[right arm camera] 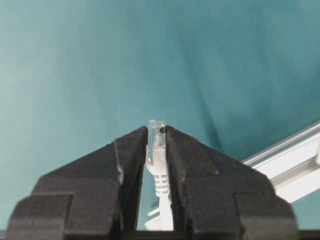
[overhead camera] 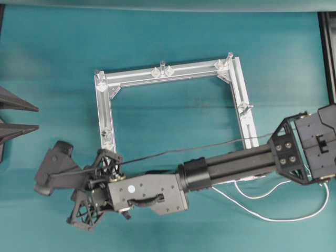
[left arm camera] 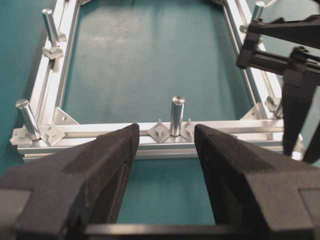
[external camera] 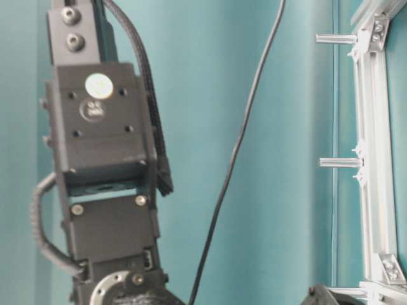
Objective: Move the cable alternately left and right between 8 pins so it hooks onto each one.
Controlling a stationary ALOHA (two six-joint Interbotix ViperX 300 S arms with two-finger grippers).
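Note:
The square aluminium frame (overhead camera: 107, 105) lies on teal cloth with upright pins (overhead camera: 163, 66) on its bars. My left gripper (overhead camera: 38, 117) hovers open and empty left of the frame. In the left wrist view it (left arm camera: 166, 131) faces a pin (left arm camera: 176, 114) on the near bar. The right arm (overhead camera: 231, 165) reaches across below the frame to its lower left corner. My right gripper (right arm camera: 156, 132) is shut on the cable's pale plug (right arm camera: 157, 145), which pokes out past the tips. The white cable (overhead camera: 273, 218) trails in loops on the cloth at lower right, outside the frame.
A thin black arm wire (overhead camera: 199, 149) runs across the frame's lower side. The right gripper's black fingers (left arm camera: 295, 90) hang over the frame's corner in the left wrist view. A dark rail (overhead camera: 328, 52) borders the right edge. Three pins (external camera: 340, 162) show at table level.

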